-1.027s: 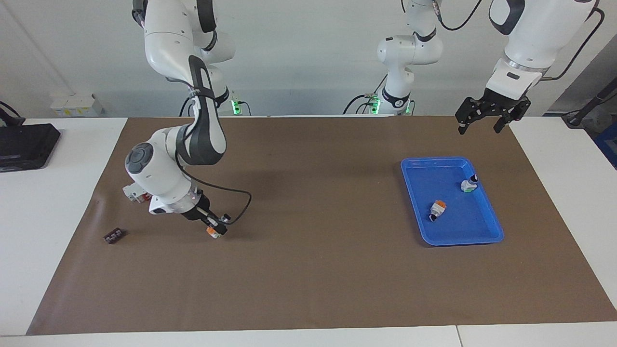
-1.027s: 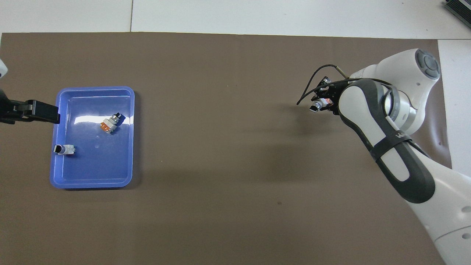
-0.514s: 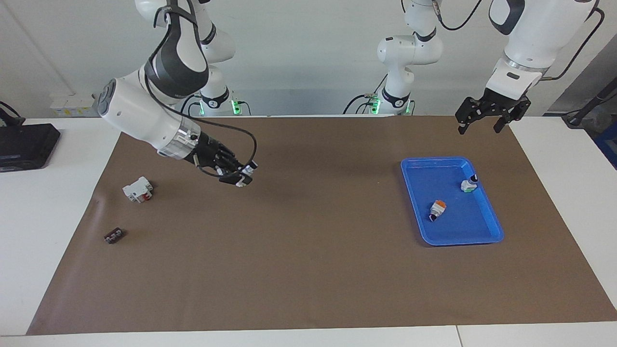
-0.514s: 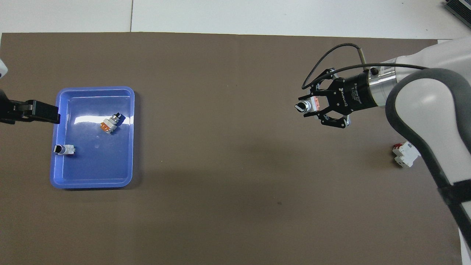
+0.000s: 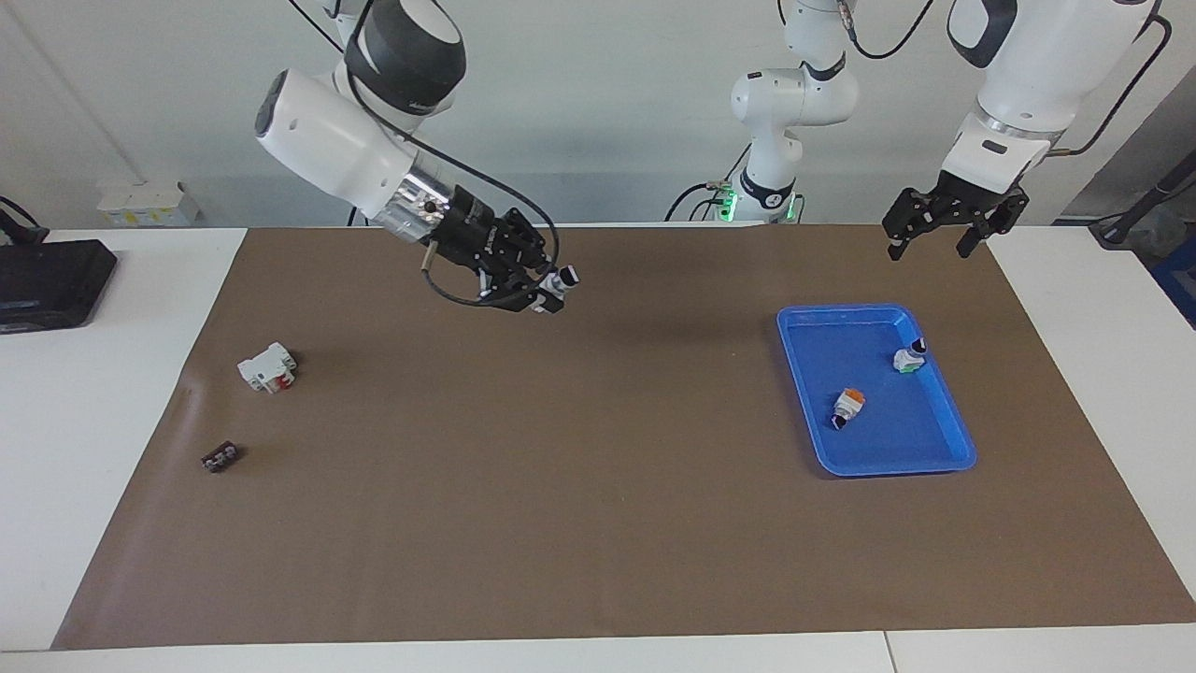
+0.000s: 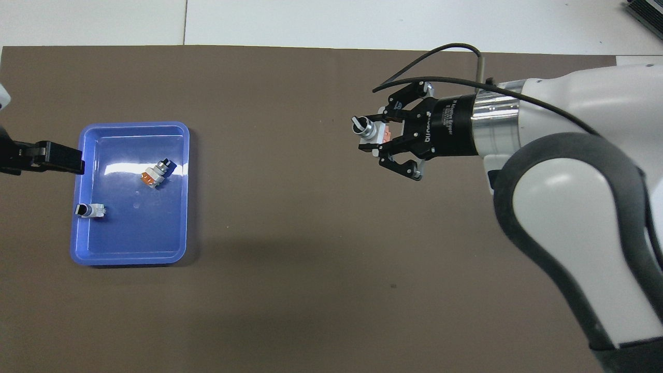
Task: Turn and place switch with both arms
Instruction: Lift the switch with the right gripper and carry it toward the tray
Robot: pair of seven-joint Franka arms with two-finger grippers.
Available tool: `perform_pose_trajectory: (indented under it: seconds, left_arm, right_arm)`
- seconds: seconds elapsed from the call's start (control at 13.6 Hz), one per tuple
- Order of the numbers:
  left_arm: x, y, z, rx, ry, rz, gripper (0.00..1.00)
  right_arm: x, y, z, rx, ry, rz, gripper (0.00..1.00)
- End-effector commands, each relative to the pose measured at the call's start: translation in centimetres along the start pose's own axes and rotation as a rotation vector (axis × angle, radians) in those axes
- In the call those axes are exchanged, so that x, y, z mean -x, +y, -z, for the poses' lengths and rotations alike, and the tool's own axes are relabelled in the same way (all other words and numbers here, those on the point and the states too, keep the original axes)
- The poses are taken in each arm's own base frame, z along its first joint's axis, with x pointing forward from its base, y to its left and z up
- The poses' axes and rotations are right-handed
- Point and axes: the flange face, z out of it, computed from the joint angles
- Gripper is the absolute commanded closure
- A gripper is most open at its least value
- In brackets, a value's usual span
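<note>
Your right gripper (image 5: 551, 292), clenched on the switch (image 5: 561, 280), has swung up toward three o'clock; handover comes next, so bring the spread-open, waiting left gripper (image 5: 942, 236) toward nine

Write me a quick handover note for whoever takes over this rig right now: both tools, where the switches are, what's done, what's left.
Right tool: shut on a switch, raised over the brown mat, mid-table.
Left tool: open, empty, waiting above the mat beside the blue tray.
Two other switches lie in the tray: one with orange, one with green nearer the robots.
Done: switch picked up.
Left: presumably hand it to the left tool, turn it, place it in the tray.
</note>
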Motion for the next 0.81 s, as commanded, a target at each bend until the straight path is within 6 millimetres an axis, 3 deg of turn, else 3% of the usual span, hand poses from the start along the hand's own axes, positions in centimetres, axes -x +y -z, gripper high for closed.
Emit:
perform_pose_trajectory:
  seconds: [0.0,0.29,0.73]
  left_arm:
    - [0.8,-0.3,0.1,-0.009,-0.004,0.000,0.00]
    - [0.8,0.1,0.1,-0.009,-0.004,-0.003,0.00]
    - [0.9,0.5,0.0,0.001,0.001,-0.003,0.00]
  right_arm:
    - [3.1,0.3,-1.1,-0.030,-0.073,-0.010,1.00]
    - [4.6,1.9,-3.3,0.019,-0.089,0.063,1.00]
    - [6.4,4.0,-5.0,0.068,-0.088,0.131,1.00]
